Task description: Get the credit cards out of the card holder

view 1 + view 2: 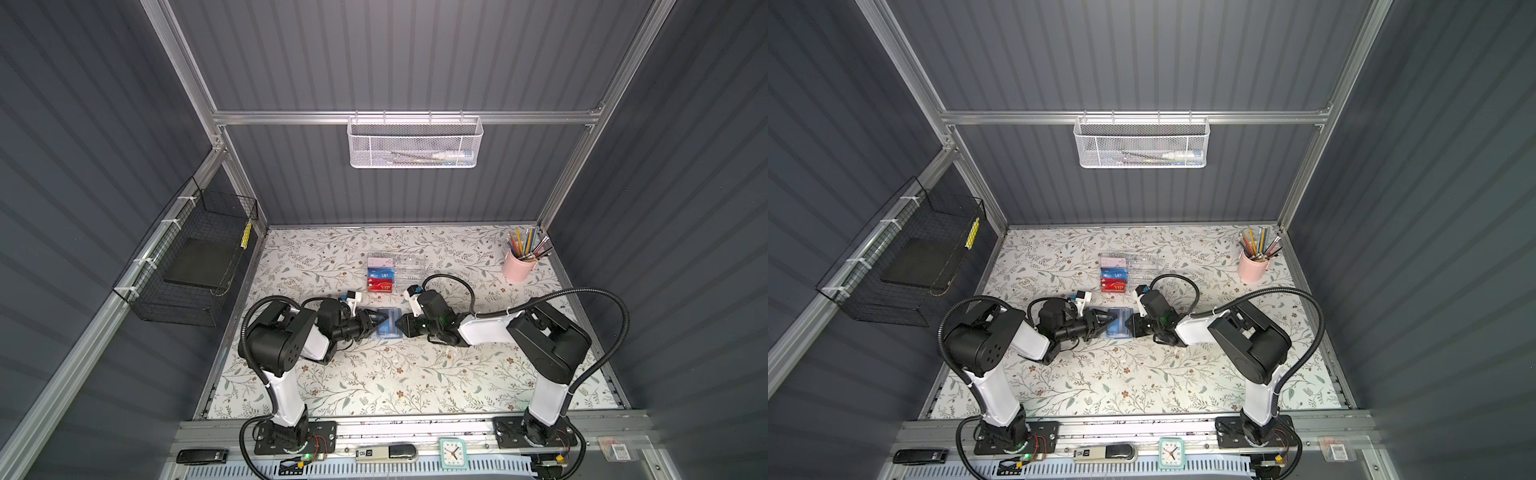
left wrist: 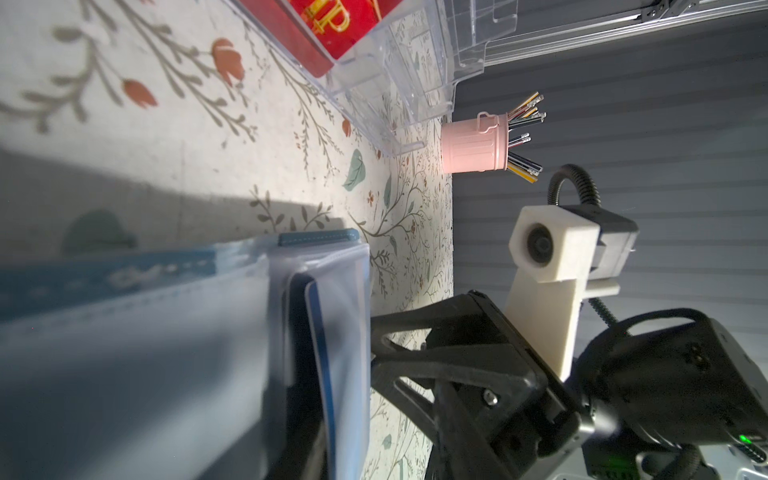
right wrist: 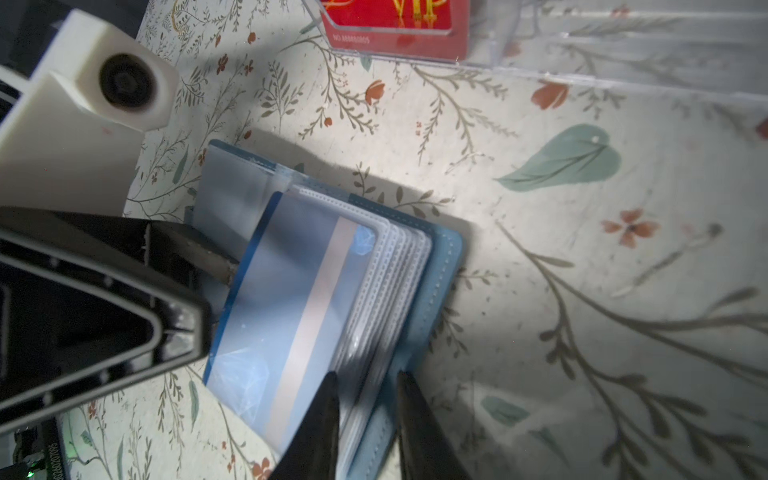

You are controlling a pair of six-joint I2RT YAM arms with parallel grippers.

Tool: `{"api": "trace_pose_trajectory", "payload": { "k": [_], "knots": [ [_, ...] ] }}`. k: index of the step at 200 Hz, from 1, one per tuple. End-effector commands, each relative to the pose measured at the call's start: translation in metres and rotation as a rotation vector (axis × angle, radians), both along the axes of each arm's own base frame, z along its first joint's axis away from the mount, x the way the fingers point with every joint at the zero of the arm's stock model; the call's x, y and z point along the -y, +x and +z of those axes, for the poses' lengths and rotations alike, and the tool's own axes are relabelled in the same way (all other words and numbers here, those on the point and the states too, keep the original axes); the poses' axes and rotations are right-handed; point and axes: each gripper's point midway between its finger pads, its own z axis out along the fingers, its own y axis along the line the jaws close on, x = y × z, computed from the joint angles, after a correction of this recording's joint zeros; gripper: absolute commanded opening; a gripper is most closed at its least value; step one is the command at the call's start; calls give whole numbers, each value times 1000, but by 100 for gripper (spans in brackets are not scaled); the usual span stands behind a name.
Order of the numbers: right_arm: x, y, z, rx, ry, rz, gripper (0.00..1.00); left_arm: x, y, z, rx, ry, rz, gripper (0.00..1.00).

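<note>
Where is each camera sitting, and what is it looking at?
Top views: high above the front edge, looking down on the flower-patterned table; left arm and right arm show whole.
Left wrist: on the left arm, looking low across the slate-blue soft card holder at the right pincer.
Right wrist: on the right arm, looking down at the holder; its own black fingers and the left pincer show.
Shared: all see the holder.

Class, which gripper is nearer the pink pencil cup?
Right. The right gripper is at the card holder's edge facing the pink pencil cup; the left gripper is across the holder, farther off.
</note>
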Motion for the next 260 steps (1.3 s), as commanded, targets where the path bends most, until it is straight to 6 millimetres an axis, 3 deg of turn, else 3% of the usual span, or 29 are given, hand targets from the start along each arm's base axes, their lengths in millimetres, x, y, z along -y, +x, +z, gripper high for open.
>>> {"api": "trace_pose_trajectory", "payload": {
  "k": [1, 260],
  "knots": [
    [5, -5, -17, -34, -36, 0, 27, -6, -11, -10, -50, 11, -16, 39],
    [13, -6, -52, -108, -115, -27, 25, -27, -3, -15, -75, -4, 13, 35]
  ]
}}
